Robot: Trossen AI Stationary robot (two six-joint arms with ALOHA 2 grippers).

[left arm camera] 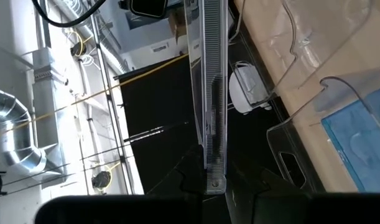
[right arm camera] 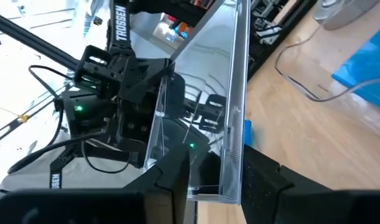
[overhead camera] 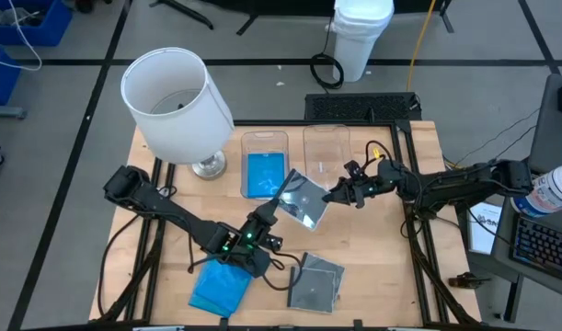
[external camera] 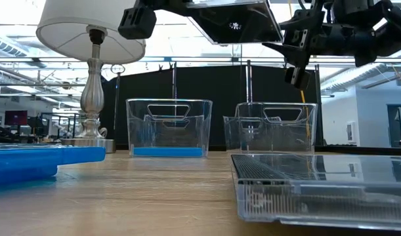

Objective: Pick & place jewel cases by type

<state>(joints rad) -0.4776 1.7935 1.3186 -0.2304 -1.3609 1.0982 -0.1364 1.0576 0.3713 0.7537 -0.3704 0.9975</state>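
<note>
A clear jewel case (overhead camera: 302, 200) with a dark inside hangs above the table's middle between both arms; the low view shows it high up (external camera: 234, 21). My left gripper (overhead camera: 275, 208) is shut on its left side and my right gripper (overhead camera: 335, 195) is still part open around its right side. A blue jewel case (overhead camera: 220, 286) and two clear, dark grey ones (overhead camera: 315, 281) lie flat on the near part of the table. A further blue case lies on the floor of the left clear bin (overhead camera: 265, 165). My left gripper pinches the clear case's left edge (left arm camera: 213, 171) between its two fingers, coming nearly level from the table's near left. The case shows edge-on between the fingers, lifted clear of the table and tilted. My right gripper has the case's right edge (right arm camera: 232, 171) between its two fingers (right arm camera: 172, 174), which come level from the table's right, one finger beside each flat face. The case is clear of the table.
A second clear bin (overhead camera: 327, 152) stands right of the first at the table's far side. A lamp with a white shade (overhead camera: 177, 99) stands at the far left. Cables run along the table's left and right sides.
</note>
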